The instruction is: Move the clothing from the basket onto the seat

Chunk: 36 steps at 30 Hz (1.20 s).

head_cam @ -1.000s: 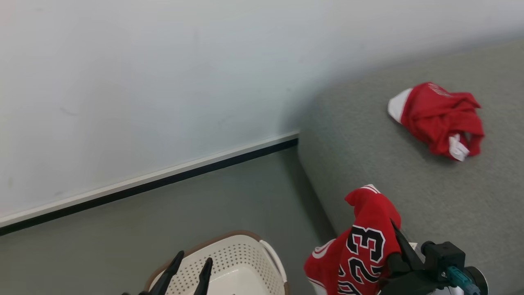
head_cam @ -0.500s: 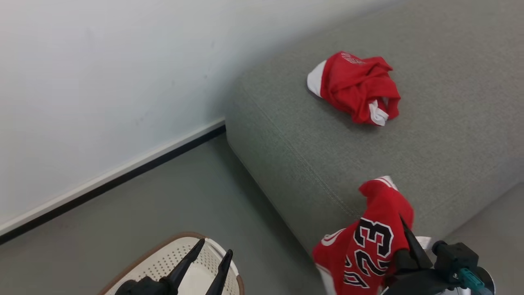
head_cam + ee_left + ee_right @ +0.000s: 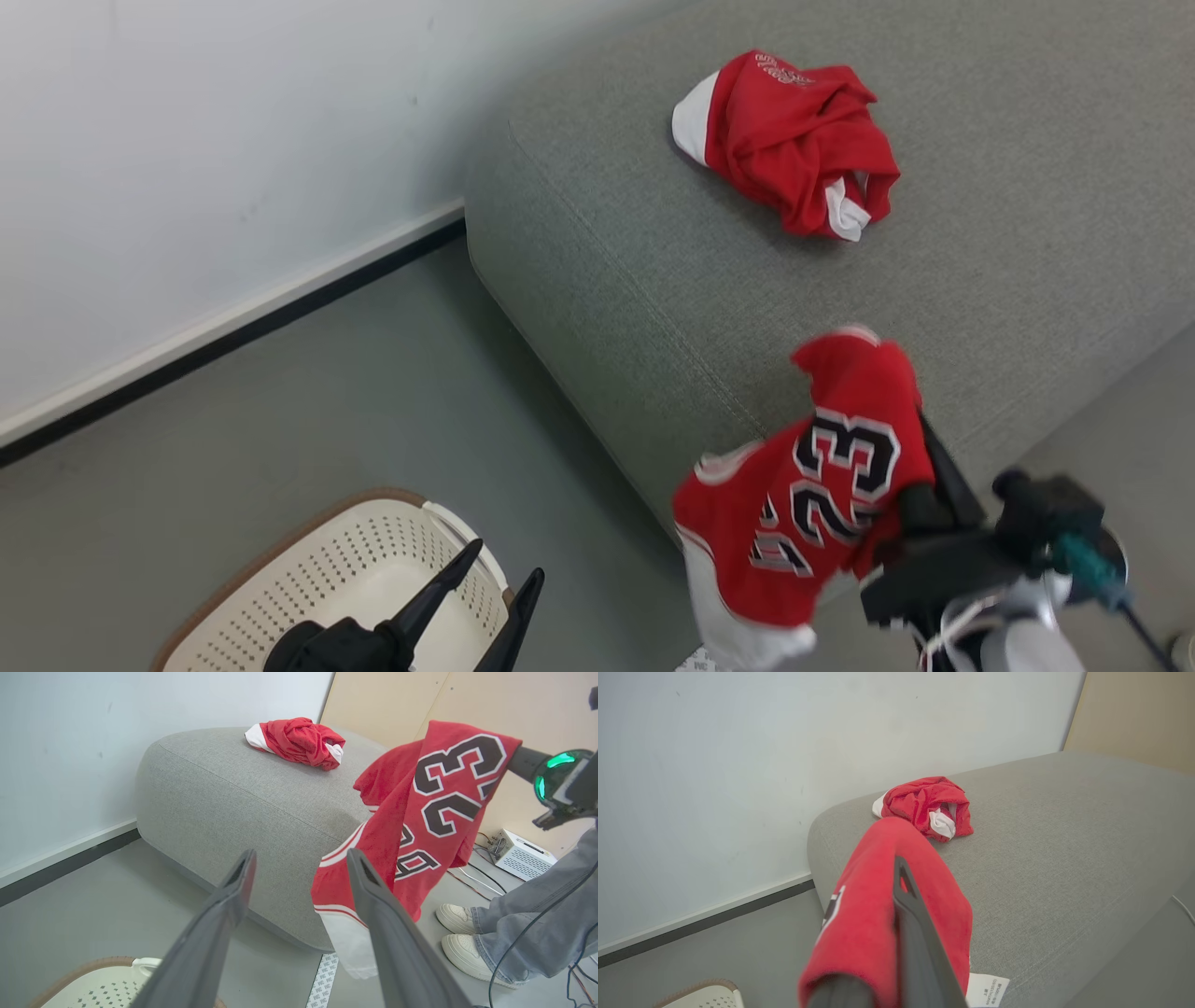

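**One garment on the seat, the second on its way**

One red bundle (image 3: pixel 794 149) already lies on the grey seat (image 3: pixel 1008 299), well back from its front edge. The jersey (image 3: pixel 822 485) with the black-and-white numbers hangs from the right gripper (image 3: pixel 920 425). That gripper appears clamped on the upper fold, though the cloth hides one finger. The jersey is off the seat. It dangles just in front of the rounded front edge, and its white hem trails below the top of the cushion, over the floor.

The left gripper (image 3: pixel 508 557) hovers over the basket (image 3: pixel 308 579) with its fingers apart and nothing between them. What shows of the basket's inside looks empty, though part is hidden.

The step in hand is the carry. The next move probably calls for lifting the jersey so the hem clears the seat's edge. The gripper should then bring it over the open cushion near the first bundle and part its fingers there.
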Motion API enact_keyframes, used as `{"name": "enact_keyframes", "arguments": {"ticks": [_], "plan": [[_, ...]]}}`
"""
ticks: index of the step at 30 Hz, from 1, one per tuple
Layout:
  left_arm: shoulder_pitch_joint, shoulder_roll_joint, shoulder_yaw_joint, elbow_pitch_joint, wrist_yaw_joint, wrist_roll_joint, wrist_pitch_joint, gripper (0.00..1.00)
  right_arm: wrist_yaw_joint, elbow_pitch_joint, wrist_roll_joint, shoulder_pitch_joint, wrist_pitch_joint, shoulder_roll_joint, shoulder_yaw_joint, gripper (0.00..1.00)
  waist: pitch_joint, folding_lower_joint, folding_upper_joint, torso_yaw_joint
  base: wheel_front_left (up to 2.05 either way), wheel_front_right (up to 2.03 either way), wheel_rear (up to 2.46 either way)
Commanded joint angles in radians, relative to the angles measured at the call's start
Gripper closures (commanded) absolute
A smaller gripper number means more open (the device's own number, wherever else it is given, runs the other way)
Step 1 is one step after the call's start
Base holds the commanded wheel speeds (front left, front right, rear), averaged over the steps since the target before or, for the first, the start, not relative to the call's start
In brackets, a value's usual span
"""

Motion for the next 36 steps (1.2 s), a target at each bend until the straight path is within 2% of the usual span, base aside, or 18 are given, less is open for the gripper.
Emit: {"name": "enact_keyframes", "arguments": {"ticks": [1, 4, 8, 12, 13, 20, 23, 30, 36], "plan": [[0.011, 0.018, 0.006, -0.012, 0.001, 0.002, -0.002, 0.00, 0.000, 0.007, 0.005, -0.061, 0.004, 0.001, -0.006, 1.00, 0.040, -0.0001, -0.0001, -0.005, 0.00, 0.00, 0.00], [0.005, 0.031, -0.001, -0.044, 0.004, 0.013, 0.010, 0.00, 0.000, 0.026, 0.000, -0.173, 0.021, -0.008, -0.027, 1.00, 0.086, -0.0001, -0.0001, 0.006, 0.00, 0.00, 0.00], [-0.049, 0.047, -0.025, -0.103, 0.002, 0.017, 0.052, 0.00, 0.000, 0.018, 0.037, -0.338, 0.059, -0.084, -0.080, 1.00, 0.175, -0.0001, -0.0001, 0.059, 0.00, 0.00, 0.00], [-0.096, 0.062, -0.040, -0.173, 0.002, 0.032, 0.091, 0.00, 0.000, 0.022, 0.160, -0.519, 0.095, -0.157, -0.132, 1.00, 0.277, -0.0001, -0.0001, 0.095, 0.00, 0.00, 0.00], [-0.107, 0.065, -0.039, -0.191, 0.003, 0.033, 0.102, 0.00, 0.000, 0.024, 0.169, -0.571, 0.099, -0.197, -0.156, 1.00, 0.303, -0.0001, -0.0001, 0.101, 0.00, 0.00, 0.00], [-0.153, 0.099, -0.036, -0.327, 0.009, 0.054, 0.170, 0.00, 0.000, 0.171, 0.219, -0.895, 0.107, -0.369, -0.281, 1.00, 0.461, -0.0001, -0.0001, 0.149, 0.00, 0.00, 0.00], [-0.135, 0.117, -0.024, -0.379, 0.022, 0.053, 0.189, 0.00, 0.000, 0.253, 0.216, -0.984, 0.079, -0.416, -0.316, 1.00, 0.502, -0.0001, -0.0001, 0.162, 0.00, 0.00, 0.00], [-0.088, 0.156, -0.004, -0.491, 0.048, 0.063, 0.202, 0.00, 0.000, 0.406, 0.181, -1.083, 0.054, -0.473, -0.359, 1.00, 0.565, -0.0001, -0.0001, 0.172, 0.00, 0.00, 0.00], [-0.060, 0.182, -0.020, -0.554, 0.057, 0.092, 0.215, 0.00, 0.000, 0.589, 0.160, -1.050, -0.050, -0.396, -0.430, 1.00, 0.603, -0.0001, -0.0001, 0.172, 0.00, 0.00, 0.00]]}}
